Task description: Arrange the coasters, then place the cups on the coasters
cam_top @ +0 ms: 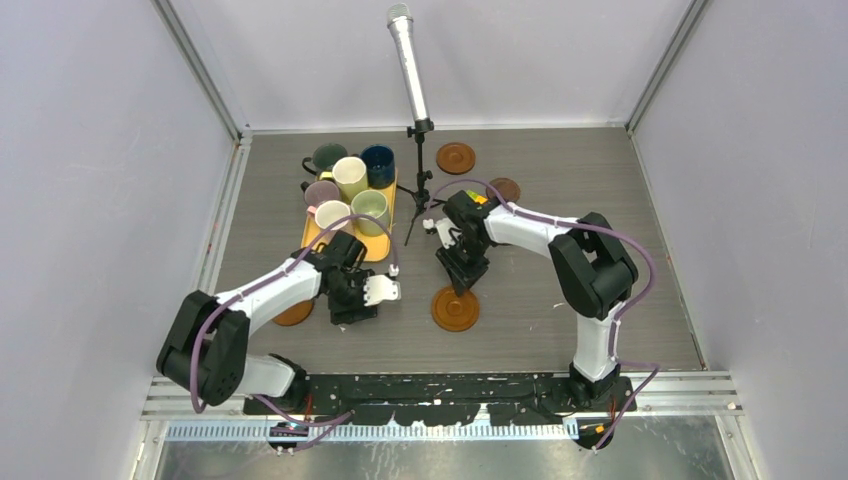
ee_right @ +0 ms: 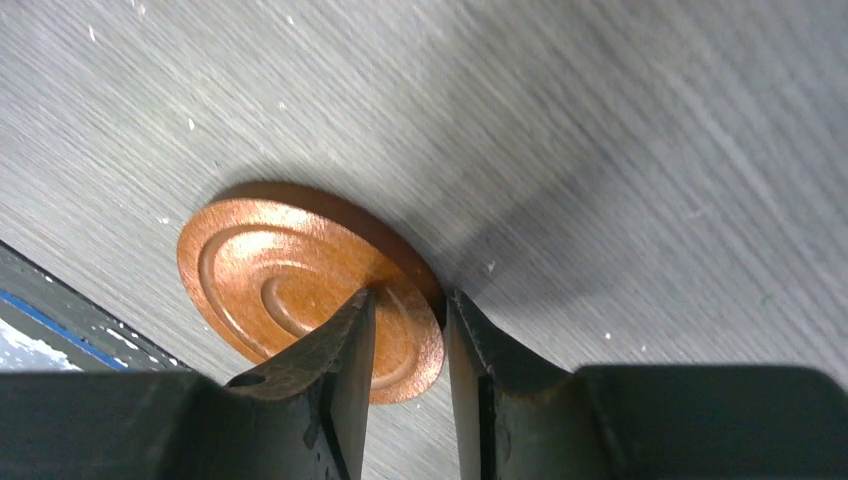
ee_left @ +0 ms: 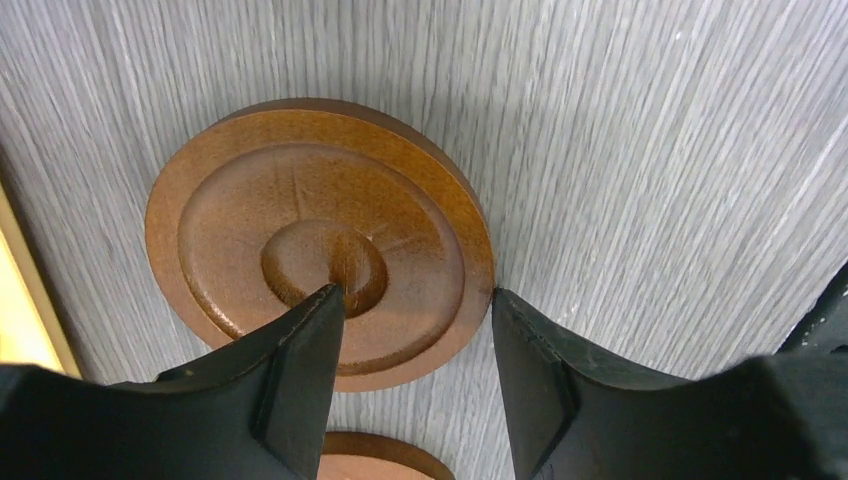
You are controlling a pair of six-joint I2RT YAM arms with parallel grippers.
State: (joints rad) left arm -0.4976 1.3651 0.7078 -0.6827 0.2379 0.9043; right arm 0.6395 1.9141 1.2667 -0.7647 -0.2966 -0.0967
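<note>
**Count check**

Six handled ceramic mugs [cam_top: 350, 175], each a different colour. Four flat round brown wooden coasters [cam_top: 455, 157] countable from above, including one smaller darker coaster [cam_top: 503, 189]. One rectangular orange-yellow tray [cam_top: 379, 246]. One silver microphone on black tripod [cam_top: 408, 60]. Two black-and-white robot arms [cam_top: 280, 285].

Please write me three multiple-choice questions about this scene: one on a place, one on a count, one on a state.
1. Where do the mugs stand? A. on the bare table B. on the tray C. by the arm bases
2. How many mugs are there? A. four B. five C. six
3. What does the right end effector do? A. holds a mug B. touches the rim of a coaster C. hangs over the tray

B: all mugs crowd the yellow tray. C: six colours can be counted. B: the rim sits against its part-open jaws.
</note>
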